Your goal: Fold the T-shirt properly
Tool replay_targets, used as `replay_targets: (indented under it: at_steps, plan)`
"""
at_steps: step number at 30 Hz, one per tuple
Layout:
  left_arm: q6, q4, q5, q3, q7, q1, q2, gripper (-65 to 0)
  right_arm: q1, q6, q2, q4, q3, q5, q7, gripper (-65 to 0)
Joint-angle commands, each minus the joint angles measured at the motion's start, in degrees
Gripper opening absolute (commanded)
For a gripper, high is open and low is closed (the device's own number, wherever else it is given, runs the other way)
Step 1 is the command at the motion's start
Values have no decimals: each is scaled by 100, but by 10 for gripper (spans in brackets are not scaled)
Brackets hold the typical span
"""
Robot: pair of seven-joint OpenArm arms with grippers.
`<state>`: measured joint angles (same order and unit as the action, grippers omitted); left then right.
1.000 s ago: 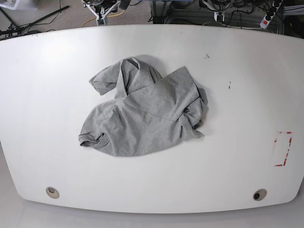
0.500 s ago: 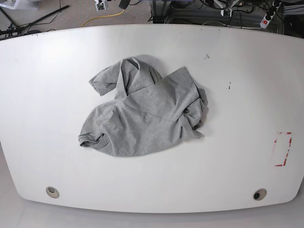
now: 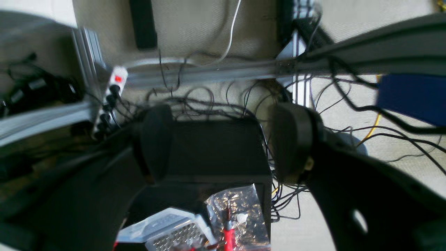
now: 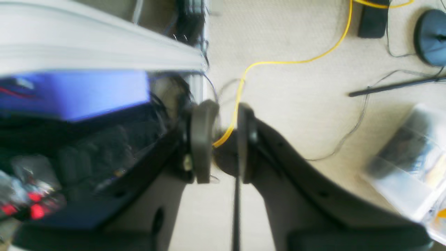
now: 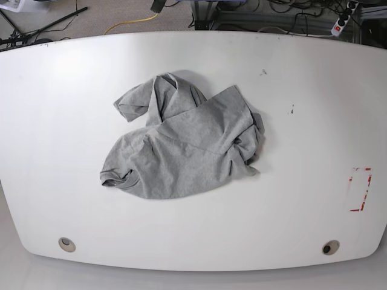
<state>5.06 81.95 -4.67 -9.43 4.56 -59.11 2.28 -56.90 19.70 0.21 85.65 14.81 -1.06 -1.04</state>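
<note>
Grey T-shirt lying crumpled near the centre of the white counter; no lettering legible on it. Left hand gaping wide, empty, off the counter. Right hand narrowly parted, gripping nothing.

Both wrist views blurred | arms out of base view | T-shirt crumpled, folds hiding sleeves and any print | table cut off at left and right edges | clutter behind left gripper too soft to identify
</note>
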Motion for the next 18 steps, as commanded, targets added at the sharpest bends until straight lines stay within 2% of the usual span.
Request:
replay_targets:
  at_steps: [1,4,8,13,18]
  plan:
    - [-18,372,14,-11,67,-335,13,-246,-336,38,-8,389,36,374,91,-528]
    - [-18,785,119,-11,67,-643,13,-246,-723,38,1,925,36,735,91,-528]
    - [-9,1374,708,-20,67,-1100,84,-246,-1092,38,1,1497,27,937,91,-528]
    - [-9,2315,1368,-28,67,-1589,488,-246,-1488,38,-25,2253,36,1130,91,-528]
    - [-18,2930,1684,-37,67,-1589,690,-246,-1619,38,-25,2693,53,1420,91,-528]
